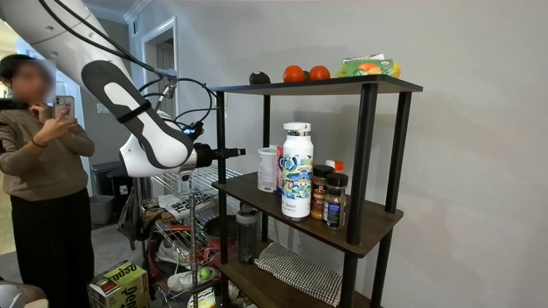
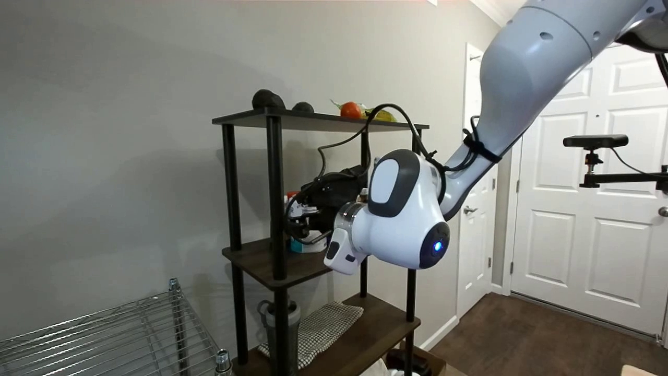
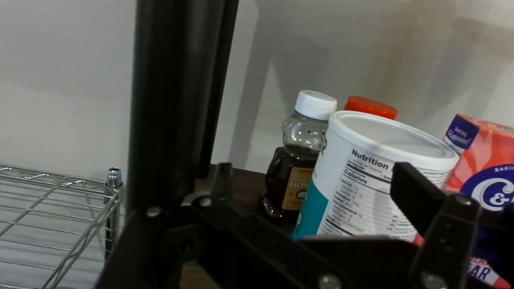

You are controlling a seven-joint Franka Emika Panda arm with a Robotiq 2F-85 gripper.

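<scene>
My gripper (image 1: 242, 152) is open and empty at the middle shelf, beside a black post (image 3: 172, 100). In the wrist view its fingers (image 3: 315, 176) stand wide apart, one close to the post. A white and teal canister (image 3: 361, 180) shows between them; in an exterior view the canister (image 1: 267, 169) stands a little beyond the fingertips. A honey bottle (image 3: 299, 168) with a white cap stands beside the canister, and a red lid (image 3: 370, 106) shows behind it. A pink sugar box (image 3: 492, 160) is at the right, partly hidden by a finger.
A patterned white bottle (image 1: 297, 175) and spice jars (image 1: 335, 203) share the middle shelf (image 1: 372, 218). Tomatoes (image 1: 294, 73) and an avocado (image 1: 259, 78) lie on the top shelf. A shaker bottle (image 1: 247, 235) and cloth (image 1: 299, 269) are below. A wire rack (image 2: 104, 334) adjoins. A person (image 1: 43, 149) stands behind.
</scene>
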